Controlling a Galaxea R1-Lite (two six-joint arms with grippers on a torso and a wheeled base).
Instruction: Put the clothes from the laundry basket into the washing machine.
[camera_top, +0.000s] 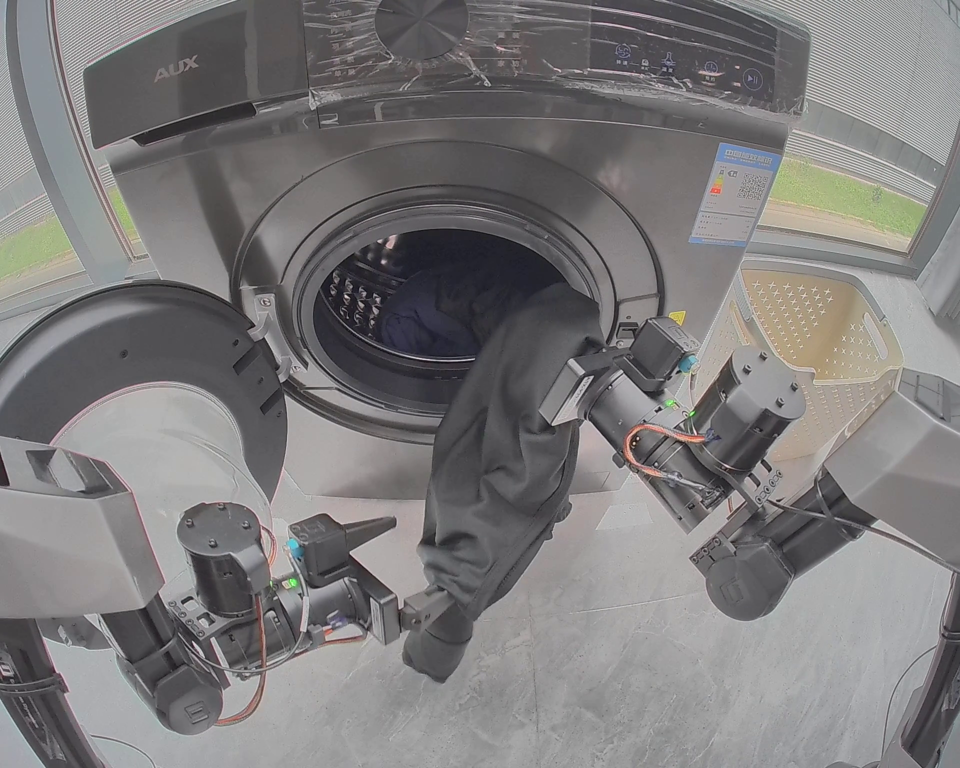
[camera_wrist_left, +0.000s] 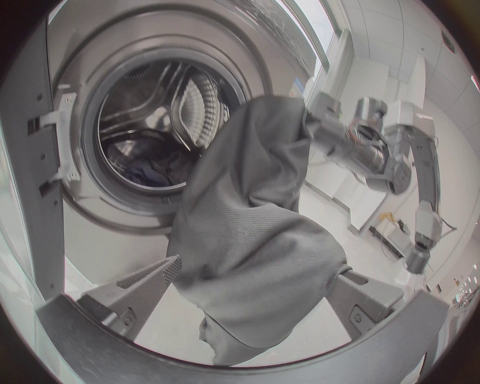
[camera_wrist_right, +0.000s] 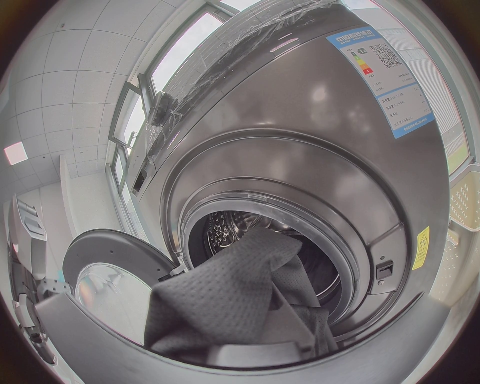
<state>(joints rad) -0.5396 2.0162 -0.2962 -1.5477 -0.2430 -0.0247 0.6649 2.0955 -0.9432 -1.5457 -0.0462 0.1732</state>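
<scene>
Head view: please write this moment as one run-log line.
right gripper: holds garment at drum mouth; left gripper: open around its lower end; door: open; basket: beside washer

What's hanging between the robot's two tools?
The dark grey garment stretches from the right tool down to the left tool, clearest in the head view.

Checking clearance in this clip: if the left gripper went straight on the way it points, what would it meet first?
The left gripper would meet the hanging dark garment at once: it sits between the open fingers. What lies beyond is hidden behind it.
</scene>
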